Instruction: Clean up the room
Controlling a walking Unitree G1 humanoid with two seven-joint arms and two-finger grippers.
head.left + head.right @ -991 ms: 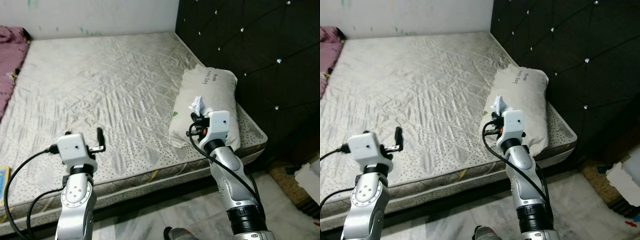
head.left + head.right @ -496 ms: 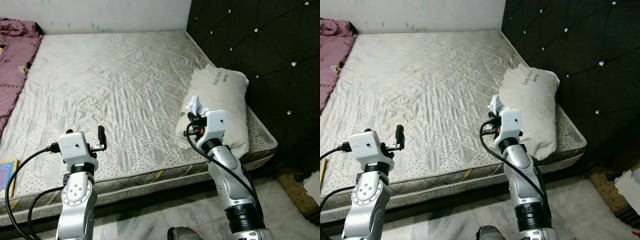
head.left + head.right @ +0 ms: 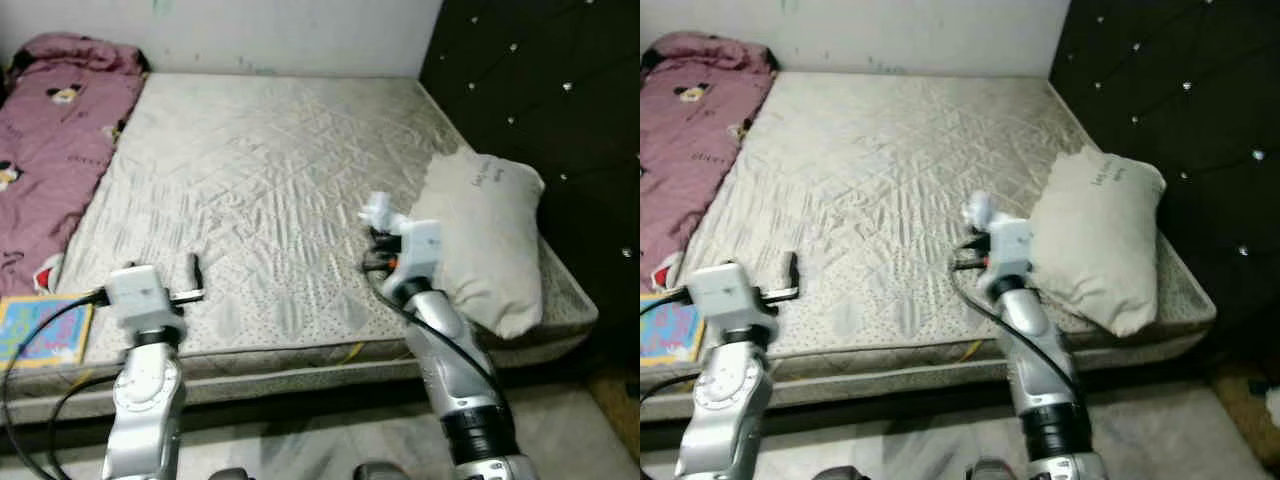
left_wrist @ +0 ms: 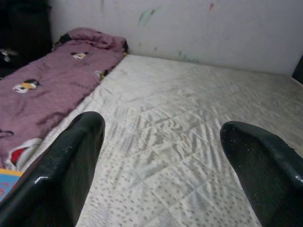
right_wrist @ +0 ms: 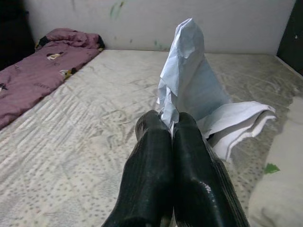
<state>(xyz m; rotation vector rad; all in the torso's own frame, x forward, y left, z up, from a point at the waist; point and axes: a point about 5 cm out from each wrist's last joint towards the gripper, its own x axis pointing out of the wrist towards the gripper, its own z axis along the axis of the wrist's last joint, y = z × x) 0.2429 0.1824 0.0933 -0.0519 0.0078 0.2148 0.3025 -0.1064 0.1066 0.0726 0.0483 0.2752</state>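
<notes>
Over the mattress [image 3: 270, 170], right gripper [image 5: 173, 130] clamped on crumpled paper [image 5: 189, 90], left gripper [image 4: 161, 142] spread apart, idle; paper collected, disposal pending, book [image 3: 40, 330] remaining.

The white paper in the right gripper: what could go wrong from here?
1. The right gripper pinches the white paper only at a lower corner; most hangs free, so it might slip or tear.
2. The pillow lies just beside that arm, so a swing could drag it off the mattress.
</notes>
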